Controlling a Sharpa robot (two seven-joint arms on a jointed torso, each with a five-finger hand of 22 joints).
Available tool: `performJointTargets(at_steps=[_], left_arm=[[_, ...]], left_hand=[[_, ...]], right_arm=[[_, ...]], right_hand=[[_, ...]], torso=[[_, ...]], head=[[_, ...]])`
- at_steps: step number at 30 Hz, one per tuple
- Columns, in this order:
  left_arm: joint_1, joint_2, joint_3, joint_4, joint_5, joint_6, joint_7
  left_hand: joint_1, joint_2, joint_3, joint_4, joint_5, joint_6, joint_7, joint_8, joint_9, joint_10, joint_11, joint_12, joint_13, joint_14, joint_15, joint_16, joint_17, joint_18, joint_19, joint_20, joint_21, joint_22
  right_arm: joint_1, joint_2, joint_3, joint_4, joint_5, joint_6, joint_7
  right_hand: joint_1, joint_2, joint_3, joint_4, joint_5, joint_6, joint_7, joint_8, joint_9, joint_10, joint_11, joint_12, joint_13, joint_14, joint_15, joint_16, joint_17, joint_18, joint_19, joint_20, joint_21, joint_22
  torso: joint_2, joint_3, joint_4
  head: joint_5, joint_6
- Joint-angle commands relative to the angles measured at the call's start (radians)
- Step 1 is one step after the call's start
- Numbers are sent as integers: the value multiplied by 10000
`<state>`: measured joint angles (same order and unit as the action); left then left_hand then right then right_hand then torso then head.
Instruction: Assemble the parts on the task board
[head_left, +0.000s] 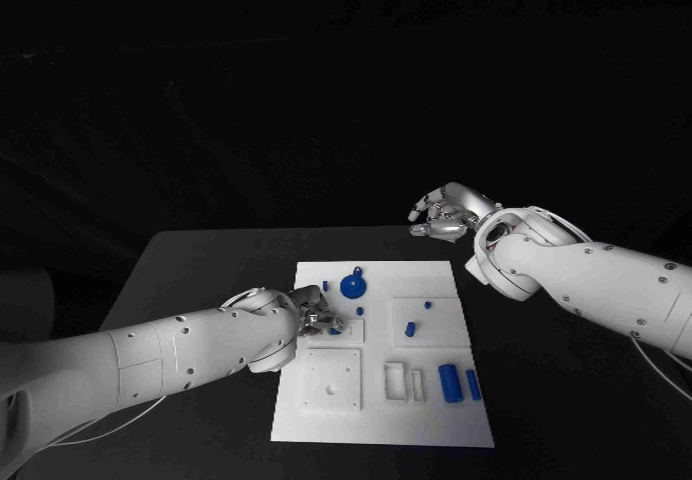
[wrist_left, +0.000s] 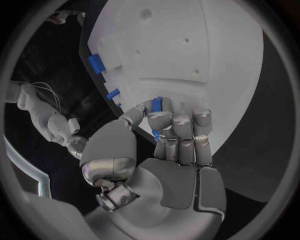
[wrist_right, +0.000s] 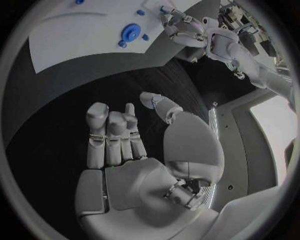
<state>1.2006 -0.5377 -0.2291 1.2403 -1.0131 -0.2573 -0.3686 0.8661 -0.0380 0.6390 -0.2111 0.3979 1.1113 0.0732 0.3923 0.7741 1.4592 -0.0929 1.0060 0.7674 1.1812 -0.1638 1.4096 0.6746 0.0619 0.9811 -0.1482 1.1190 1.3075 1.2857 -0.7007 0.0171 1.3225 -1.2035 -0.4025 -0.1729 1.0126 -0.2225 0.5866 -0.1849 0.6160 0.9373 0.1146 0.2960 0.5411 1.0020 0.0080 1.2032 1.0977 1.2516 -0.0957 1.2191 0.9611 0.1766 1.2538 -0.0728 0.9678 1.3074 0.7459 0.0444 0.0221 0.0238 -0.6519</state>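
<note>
A: Where the left hand sits over the board, what is in it?

B: A small blue part, pinched between the thumb and the fingertips. In the left wrist view it pokes up just above the curled fingers, with the white board right behind it.

A: And where on the board is that?

B: At about nine o'clock from the board's middle, close to its left edge, just above the square white block.

A: What else lies on the board?

B: A round blue disc with a stem at twelve o'clock. A short blue peg sits near the middle, with a tiny blue piece just above it. Two blue cylinders lie side by side at about four o'clock, next to a pair of narrow white slots.

A: And the right hand?

B: It is off the board, above the black table at roughly one o'clock from the board's far edge, well apart from every part. In the right wrist view its fingers are loosely extended and apart, holding nothing.

A: Does the right wrist view catch the other hand too?

B: Yes, at the board's edge, beyond the blue disc.
</note>
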Motion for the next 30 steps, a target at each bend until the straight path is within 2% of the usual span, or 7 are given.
performJointTargets(at_steps=[1,21,24,30], left_arm=[[-133,95,-92,12,-39,797,-214],[-39,287,-87,-223,-184,1893,-478],[-23,337,-87,-276,-205,1978,-512],[-8,386,-84,-384,-249,1941,-497]], left_hand=[[120,-25,380,-354,-87,1570,-1005,5,-19,-458,-430,44,-16,260,-686,39,-21,107,-31,-1248,45,154],[185,6,404,-381,-210,1546,-999,4,-24,-465,-426,49,-55,246,-678,48,-48,107,-44,-1242,47,150],[192,7,406,-388,-211,1543,-999,4,-24,-466,-425,50,-57,244,-676,49,-49,107,-47,-1242,47,150],[187,12,402,-385,-216,1542,-997,4,-24,-466,-423,51,-61,242,-674,50,-52,105,-49,-1239,47,150]], right_arm=[[2,13,4,-6,-25,140,66],[1,32,4,-38,-26,183,67],[1,44,4,-53,-26,196,70],[-2,96,3,-98,-26,213,73]], right_hand=[[67,39,-51,-38,77,60,67,-66,12,-69,17,35,-15,-62,-34,-34,-12,852,-5,-46,-54,143],[77,49,-49,-65,266,64,67,-78,26,-77,18,52,-36,-63,-34,-35,-13,852,-4,-43,-61,148],[78,51,-48,-67,282,65,67,-79,27,-78,18,54,-38,-63,-34,-35,-12,852,-4,-42,-61,148],[80,55,-46,-73,335,66,67,-82,30,-80,18,57,-44,-64,-33,-36,-13,852,-4,-41,-64,149]], torso=[[4,1,-3],[-2,4,-1],[-3,15,-1],[1,7,-4]], head=[[-18,-3],[-33,7],[-36,7],[-34,19]])
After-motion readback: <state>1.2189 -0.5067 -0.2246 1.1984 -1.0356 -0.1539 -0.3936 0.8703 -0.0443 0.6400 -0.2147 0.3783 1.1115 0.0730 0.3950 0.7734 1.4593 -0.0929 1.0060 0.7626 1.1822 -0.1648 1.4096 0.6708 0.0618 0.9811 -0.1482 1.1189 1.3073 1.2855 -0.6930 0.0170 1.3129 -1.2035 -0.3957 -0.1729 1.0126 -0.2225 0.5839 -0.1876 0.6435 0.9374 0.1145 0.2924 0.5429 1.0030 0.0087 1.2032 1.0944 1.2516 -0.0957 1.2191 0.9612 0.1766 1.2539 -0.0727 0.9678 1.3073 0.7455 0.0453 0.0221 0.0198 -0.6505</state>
